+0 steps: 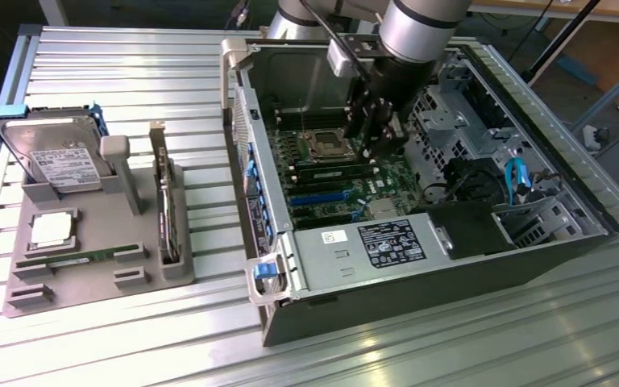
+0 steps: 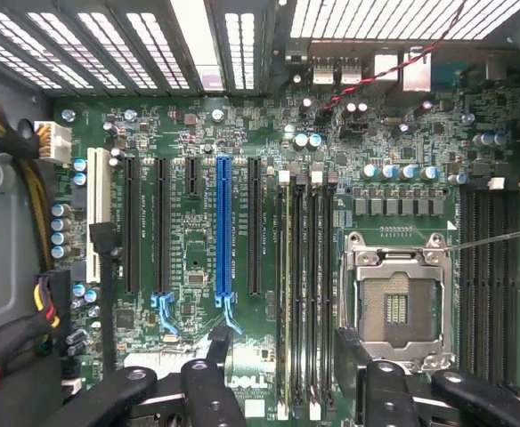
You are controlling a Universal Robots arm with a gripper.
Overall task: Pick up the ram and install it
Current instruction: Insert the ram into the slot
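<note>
Gripper (image 1: 377,137) stands wide open and empty inside the open case (image 1: 525,242), over the motherboard (image 2: 198,231) beside the memory slots (image 2: 304,294). One ram (image 1: 78,258) stands on its long edge in the tray (image 1: 30,302) on the tabletop at the exterior view's left. Judged light, stiff and fragile; best held by its long edges, clear of the chips.

Ribbed bare-metal table (image 1: 126,322), shiny.
</note>
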